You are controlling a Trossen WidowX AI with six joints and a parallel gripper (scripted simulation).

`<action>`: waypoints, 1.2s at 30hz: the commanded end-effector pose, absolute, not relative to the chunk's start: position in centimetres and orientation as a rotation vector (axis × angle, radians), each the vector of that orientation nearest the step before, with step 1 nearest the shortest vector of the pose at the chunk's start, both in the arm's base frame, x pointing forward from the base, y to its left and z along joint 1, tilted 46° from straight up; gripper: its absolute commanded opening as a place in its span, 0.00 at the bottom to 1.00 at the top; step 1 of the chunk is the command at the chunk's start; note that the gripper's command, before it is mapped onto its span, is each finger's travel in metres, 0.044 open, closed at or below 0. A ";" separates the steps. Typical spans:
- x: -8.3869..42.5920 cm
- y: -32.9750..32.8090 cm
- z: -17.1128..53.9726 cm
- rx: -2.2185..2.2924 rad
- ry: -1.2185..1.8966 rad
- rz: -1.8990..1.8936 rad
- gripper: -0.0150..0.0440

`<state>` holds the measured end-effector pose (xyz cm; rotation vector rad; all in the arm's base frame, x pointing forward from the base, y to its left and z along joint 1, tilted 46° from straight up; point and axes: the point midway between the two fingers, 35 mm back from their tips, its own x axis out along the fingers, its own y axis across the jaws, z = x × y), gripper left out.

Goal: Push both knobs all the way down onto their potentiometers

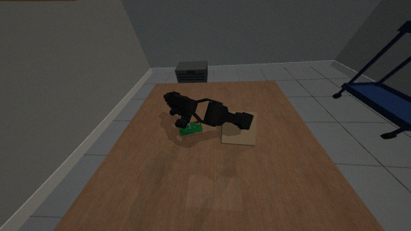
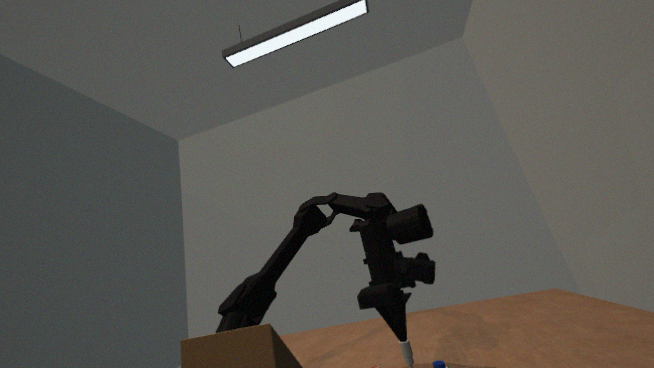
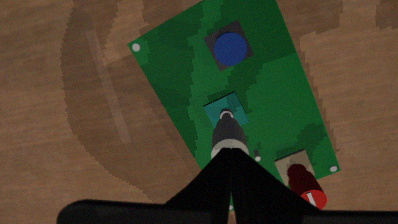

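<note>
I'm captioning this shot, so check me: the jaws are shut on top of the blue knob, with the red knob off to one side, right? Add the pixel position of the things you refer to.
Not quite: the wrist view shows the shut jaws over the grey-white knob (image 2: pixel 406 353) (image 3: pixel 229 134), not the blue one (image 2: pixel 438 364) (image 3: pixel 230 49).

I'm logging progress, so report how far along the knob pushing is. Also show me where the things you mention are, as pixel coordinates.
Nothing looks finished for certain. In hand: the closed black gripper (image 2: pixel 404 340) (image 3: pixel 230 156), holding nothing, has its tips at the top of the tall grey-white knob (image 2: pixel 407 353) (image 3: pixel 229 137), which stands high over its teal base. Left: probably pressing that one down, then the red cylindrical knob with a white mark (image 3: pixel 313 199), also high over its beige base, then opening and backing away.
</note>
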<state>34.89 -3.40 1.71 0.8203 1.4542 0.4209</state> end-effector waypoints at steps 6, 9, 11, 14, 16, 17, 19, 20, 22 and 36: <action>34.9 -3.4 1.7 0.825 1.453 0.421 0.25; 34.9 -3.4 1.7 0.825 1.453 0.421 0.25; 34.9 -3.4 1.7 0.825 1.453 0.421 0.25; 34.9 -3.4 1.7 0.825 1.453 0.421 0.25; 34.9 -3.3 1.7 0.825 1.453 0.421 0.25; 34.9 -3.3 1.6 0.825 1.453 0.421 0.25; 34.9 -3.2 1.5 0.825 1.453 0.421 0.25; 34.9 -3.1 1.4 0.825 1.453 0.421 0.25; 35.0 -3.0 1.3 0.825 1.453 0.421 0.25; 35.0 -2.6 1.0 0.825 1.453 0.421 0.25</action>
